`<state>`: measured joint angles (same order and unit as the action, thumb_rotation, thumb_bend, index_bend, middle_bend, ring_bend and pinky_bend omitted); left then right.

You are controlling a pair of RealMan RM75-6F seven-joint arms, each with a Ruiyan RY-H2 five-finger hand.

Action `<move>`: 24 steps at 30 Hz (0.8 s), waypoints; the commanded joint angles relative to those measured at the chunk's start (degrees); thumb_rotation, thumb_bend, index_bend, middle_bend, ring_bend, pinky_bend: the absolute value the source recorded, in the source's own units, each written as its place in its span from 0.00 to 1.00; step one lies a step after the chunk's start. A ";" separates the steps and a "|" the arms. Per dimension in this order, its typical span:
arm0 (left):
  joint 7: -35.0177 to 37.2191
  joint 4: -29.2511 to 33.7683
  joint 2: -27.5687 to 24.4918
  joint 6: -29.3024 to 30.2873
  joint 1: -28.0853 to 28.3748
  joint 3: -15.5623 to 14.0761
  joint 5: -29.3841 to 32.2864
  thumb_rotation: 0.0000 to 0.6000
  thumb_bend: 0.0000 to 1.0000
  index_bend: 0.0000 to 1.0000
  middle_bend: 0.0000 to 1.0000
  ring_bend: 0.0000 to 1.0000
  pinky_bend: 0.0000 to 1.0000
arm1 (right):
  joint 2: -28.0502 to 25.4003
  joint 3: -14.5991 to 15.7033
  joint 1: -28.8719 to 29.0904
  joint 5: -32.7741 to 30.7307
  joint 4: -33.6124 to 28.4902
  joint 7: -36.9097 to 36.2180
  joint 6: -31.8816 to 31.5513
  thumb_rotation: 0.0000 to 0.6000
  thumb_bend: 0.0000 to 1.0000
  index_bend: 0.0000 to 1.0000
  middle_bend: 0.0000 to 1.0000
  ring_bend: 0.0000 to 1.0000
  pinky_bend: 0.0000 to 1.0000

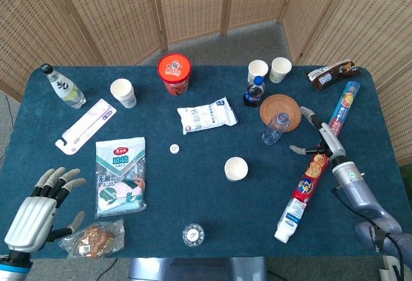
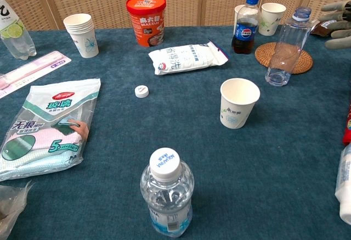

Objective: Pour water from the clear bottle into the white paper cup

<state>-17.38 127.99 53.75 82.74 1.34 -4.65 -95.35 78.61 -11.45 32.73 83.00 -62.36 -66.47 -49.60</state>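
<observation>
Head view. Right hand (image 1: 317, 136): fingers spread, thumb out toward the clear bottle, holding nothing, above the blue tabletop (image 1: 193, 197) at 3 o'clock of the clear bottle (image 1: 274, 128); forearm runs back to 5 o'clock. Left hand (image 1: 38, 207): fingers fanned apart, holding nothing, at the table's 8 o'clock corner, just beside a bagged bun (image 1: 95, 237). Clear bottle: uncapped, upright, at the near edge of a woven coaster (image 1: 281, 109). White paper cup (image 1: 235, 168): upright, at 7 o'clock of the clear bottle, apart from it. Loose white cap (image 1: 174, 148) at 9 o'clock of the cup. Also on the table: red noodle tub (image 1: 174, 73), Pepsi bottle (image 1: 254, 91), wipes pack (image 1: 207, 116), cloth pack (image 1: 120, 174), capped water bottle (image 1: 193, 234) at the near edge, biscuit tube (image 1: 311, 174) under the right forearm's line.

Chest view. Right hand (image 2: 337, 26): only fingertips show at the right edge, at 3 o'clock of the clear bottle (image 2: 286, 48), not touching it. Left hand not seen here. This view shows the clear bottle nearly empty and the white paper cup (image 2: 238, 103) open-mouthed with a green print. Capped water bottle (image 2: 165, 194) stands nearest.
</observation>
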 commanded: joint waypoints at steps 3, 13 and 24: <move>-0.86 0.59 -0.13 -0.17 0.04 0.02 0.02 0.88 0.42 0.21 0.16 0.07 0.00 | 2.50 0.96 1.75 0.71 4.06 -3.97 1.37 1.00 0.19 0.00 0.00 0.00 0.00; -1.99 1.70 -0.45 0.05 0.01 0.29 0.00 0.88 0.42 0.21 0.16 0.07 0.00 | 6.60 2.57 3.68 2.38 9.71 -10.95 0.99 1.00 0.19 0.00 0.00 0.00 0.00; -0.50 0.93 -1.25 1.22 -0.79 -0.03 -0.30 0.88 0.42 0.21 0.16 0.07 0.00 | 9.26 2.74 6.91 2.45 12.32 -13.21 2.01 1.00 0.19 0.00 0.00 0.00 0.00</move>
<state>-18.01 128.99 52.59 83.83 0.65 -4.65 -95.58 87.59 -8.66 39.32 85.50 -50.28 -79.43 -47.79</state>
